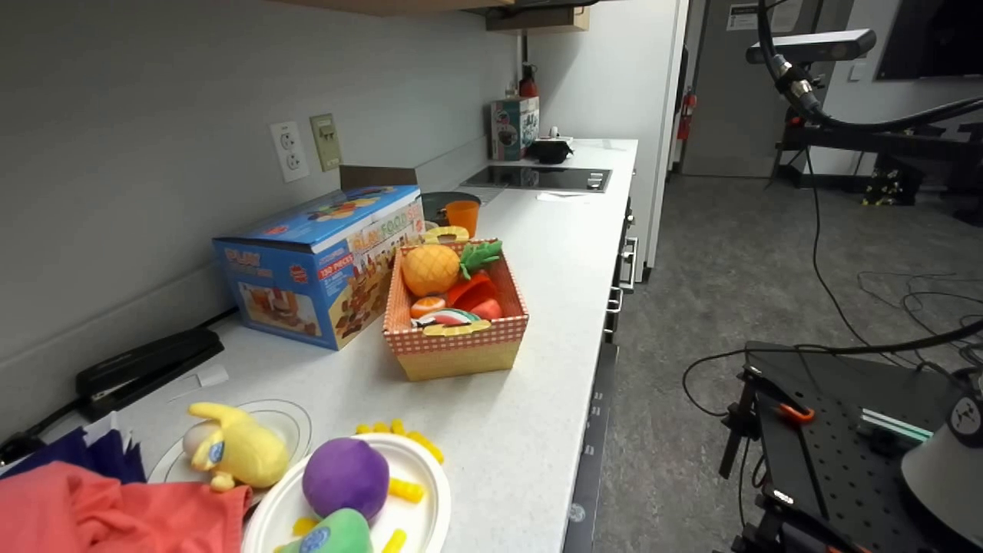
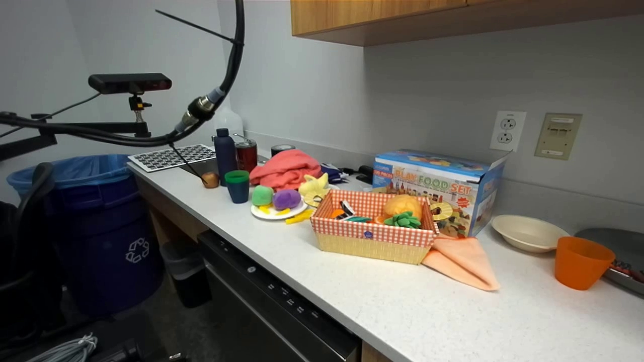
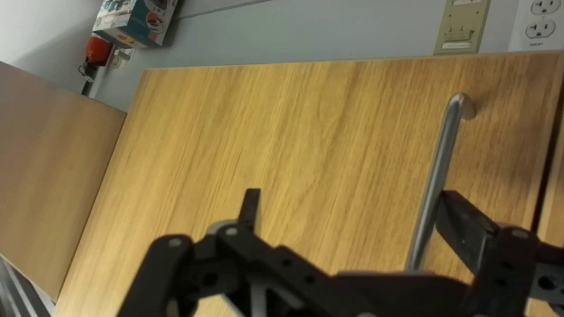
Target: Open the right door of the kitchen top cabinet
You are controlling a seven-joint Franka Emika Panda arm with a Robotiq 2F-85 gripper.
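Note:
The kitchen top cabinet shows in both exterior views as a wooden bottom edge (image 1: 384,6) and a lower front and underside (image 2: 382,15). In the wrist view a wood-grain cabinet door (image 3: 308,145) fills the middle, with a narrow dark seam at its right side; it looks shut. Its metal bar handle (image 3: 434,193) runs slantwise near that seam. My gripper (image 3: 348,193) is open, with the handle between its fingers. The right fingertip is at the handle, seemingly touching it; the left finger is well apart from it. The handle's lower end is hidden behind the gripper. The gripper is outside both exterior views.
Another wood panel (image 3: 57,176) adjoins the door at the left in the wrist view. Below the cabinet, the white counter (image 1: 537,399) bears a food basket (image 1: 453,365), a play food box (image 1: 292,253) and plates. A black cable (image 2: 234,65) hangs in both exterior views.

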